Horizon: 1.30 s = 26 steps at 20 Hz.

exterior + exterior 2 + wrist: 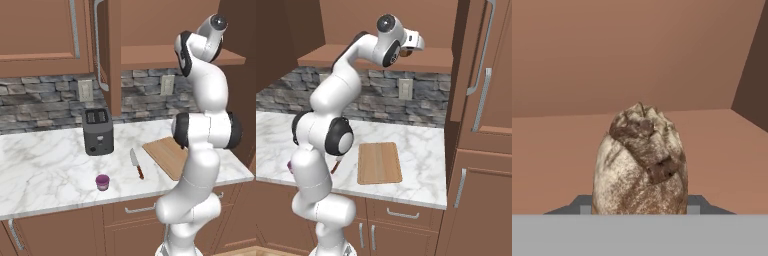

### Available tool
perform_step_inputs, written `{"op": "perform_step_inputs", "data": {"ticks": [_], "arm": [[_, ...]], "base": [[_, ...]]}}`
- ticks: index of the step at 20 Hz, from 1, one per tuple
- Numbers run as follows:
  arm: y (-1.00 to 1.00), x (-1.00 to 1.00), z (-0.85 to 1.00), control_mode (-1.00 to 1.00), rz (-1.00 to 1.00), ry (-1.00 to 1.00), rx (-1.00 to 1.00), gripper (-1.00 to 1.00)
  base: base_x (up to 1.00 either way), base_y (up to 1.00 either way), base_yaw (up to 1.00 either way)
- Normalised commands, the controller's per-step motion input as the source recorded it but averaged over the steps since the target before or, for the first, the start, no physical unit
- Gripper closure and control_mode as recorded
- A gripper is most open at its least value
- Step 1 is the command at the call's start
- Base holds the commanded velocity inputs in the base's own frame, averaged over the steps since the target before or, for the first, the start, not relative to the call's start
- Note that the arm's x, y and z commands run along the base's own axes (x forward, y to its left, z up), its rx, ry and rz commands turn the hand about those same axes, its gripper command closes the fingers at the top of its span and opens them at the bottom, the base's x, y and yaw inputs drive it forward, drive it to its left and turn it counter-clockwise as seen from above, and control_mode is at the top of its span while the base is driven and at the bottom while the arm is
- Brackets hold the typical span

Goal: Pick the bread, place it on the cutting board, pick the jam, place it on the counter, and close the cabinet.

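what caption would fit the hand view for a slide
Gripper shut on the bread, on the brown cabinet shelf.

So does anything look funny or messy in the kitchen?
Nothing is spilled or broken. The cabinet door hangs open, and a knife lies loose on the counter between the toaster and the board.

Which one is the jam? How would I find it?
Look at the white marble counter and find the dark toaster. In front of it, near the counter's front edge, left of the knife, stands the jam: a tiny purple jar, the only purple thing there.
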Motion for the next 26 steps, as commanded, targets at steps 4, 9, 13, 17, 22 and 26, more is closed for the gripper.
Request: {"op": "perform_step_inputs", "data": {"ticks": [4, 9, 13, 17, 22, 26], "arm": [[0.00, -0.37, 0.00, -1.00, 0.00, 0.00, 0.00, 1.00], [0.00, -0.50, 0.00, -1.00, 0.00, 0.00, 0.00, 1.00], [0.00, -0.49, -0.02, -1.00, 0.00, 0.00, 0.00, 1.00], [0.00, -0.47, -0.02, -1.00, 0.00, 0.00, 0.00, 1.00], [0.00, -0.46, 0.00, -1.00, 0.00, 0.00, 0.00, 1.00], [0.03, -0.55, 0.00, -1.00, 0.00, 0.01, 0.00, 1.00]], "base": [[0.00, 0.00, 0.00], [0.00, 0.00, 0.00], [0.00, 0.00, 0.00], [0.00, 0.00, 0.00], [0.00, 0.00, 0.00], [0.00, 0.00, 0.00]]}}
